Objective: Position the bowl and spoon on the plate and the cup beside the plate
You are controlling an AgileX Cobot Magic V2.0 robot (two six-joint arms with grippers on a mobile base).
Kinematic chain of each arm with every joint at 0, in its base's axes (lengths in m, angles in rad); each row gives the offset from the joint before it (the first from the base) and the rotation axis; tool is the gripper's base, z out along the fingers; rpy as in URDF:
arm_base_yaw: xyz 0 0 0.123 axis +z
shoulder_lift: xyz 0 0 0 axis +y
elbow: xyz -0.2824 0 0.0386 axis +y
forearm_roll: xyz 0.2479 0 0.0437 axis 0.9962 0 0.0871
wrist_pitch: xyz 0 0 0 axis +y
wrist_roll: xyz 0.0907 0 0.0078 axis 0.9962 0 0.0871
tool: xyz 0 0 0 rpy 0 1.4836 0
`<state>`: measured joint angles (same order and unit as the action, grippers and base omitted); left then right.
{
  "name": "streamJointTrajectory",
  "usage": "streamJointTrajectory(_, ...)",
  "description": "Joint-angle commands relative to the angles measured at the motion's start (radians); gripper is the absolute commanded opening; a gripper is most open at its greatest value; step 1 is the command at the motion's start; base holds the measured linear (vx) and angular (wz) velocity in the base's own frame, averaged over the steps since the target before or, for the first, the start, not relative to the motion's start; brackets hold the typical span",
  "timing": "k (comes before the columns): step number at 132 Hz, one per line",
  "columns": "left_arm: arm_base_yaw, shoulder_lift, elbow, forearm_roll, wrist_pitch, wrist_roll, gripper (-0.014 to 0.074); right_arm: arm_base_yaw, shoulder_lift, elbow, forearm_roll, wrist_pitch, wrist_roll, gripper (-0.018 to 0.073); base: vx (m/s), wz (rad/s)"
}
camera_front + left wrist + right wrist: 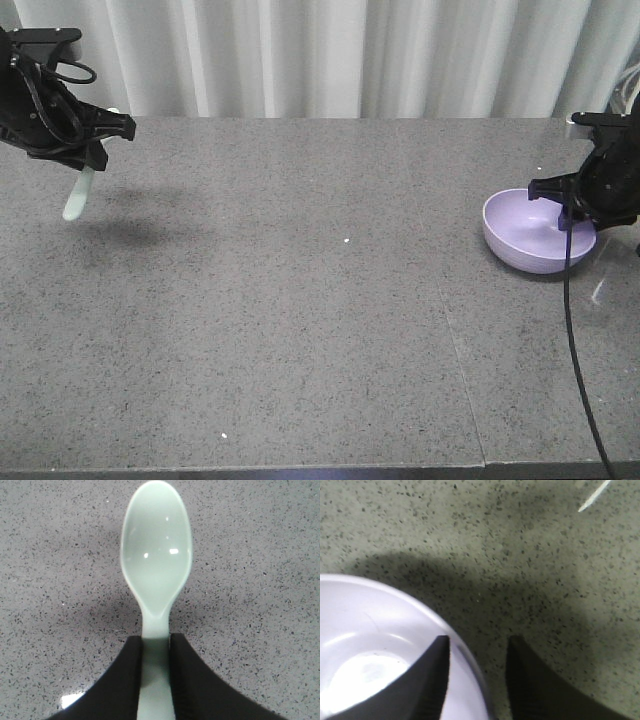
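- The spoon (157,555) hung in the upper left of the front view, seemingly clear of the table (320,300). Its scoop end pointed down, and its shadow lay on the stone below and to the right.
- The left gripper (100,148) had its jaws pinching the flat handle just behind the neck. In the wrist view its fingers (122,680) pressed on both narrow edges of the handle.
- The spoon looked light, stiff and glossy. Held by its thin edges it could probably swivel or slip, so a firm hold close to the neck seemed right.
- The bowl (525,235) sat on the table at the right edge of the front view.
- The right gripper (477,647) had its jaws spread astride the rim, one finger inside the bowl and one outside. Table showed between the rim and the outer finger, so nothing was clamped yet.
- The bowl looked light, rigid and smooth, with its wall the only hold on offer. Pinched on one side it would likely tilt, and it might slide between the pads. A deeper bite on the wall seemed safer.
- Neither plate nor cup showed in any view.
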<state>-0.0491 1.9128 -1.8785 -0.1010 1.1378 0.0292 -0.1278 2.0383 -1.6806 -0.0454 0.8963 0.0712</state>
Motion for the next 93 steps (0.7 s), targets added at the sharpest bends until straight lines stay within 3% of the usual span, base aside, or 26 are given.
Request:
streamJointTrajectory(1,-0.006,-0.057,-0.027,-0.015,-0.041,-0.002,-0.0008,-0.005,-0.049,-0.045,0.008,-0.038,-0.021,0.0116,0.0,0.0)
streamJointTrajectory(20,-0.006,-0.057,-0.027,-0.015,-0.041,-0.002,-0.0008,-0.005,-0.049,-0.047,0.032,-0.039,-0.038,-0.0015,0.0,0.0)
streamJointTrajectory(93,-0.006,-0.057,-0.027,-0.015,-0.041,-0.002,-0.0008,-0.001,-0.091,-0.179,0.099,0.084,-0.052,-0.0008,0.0,0.0)
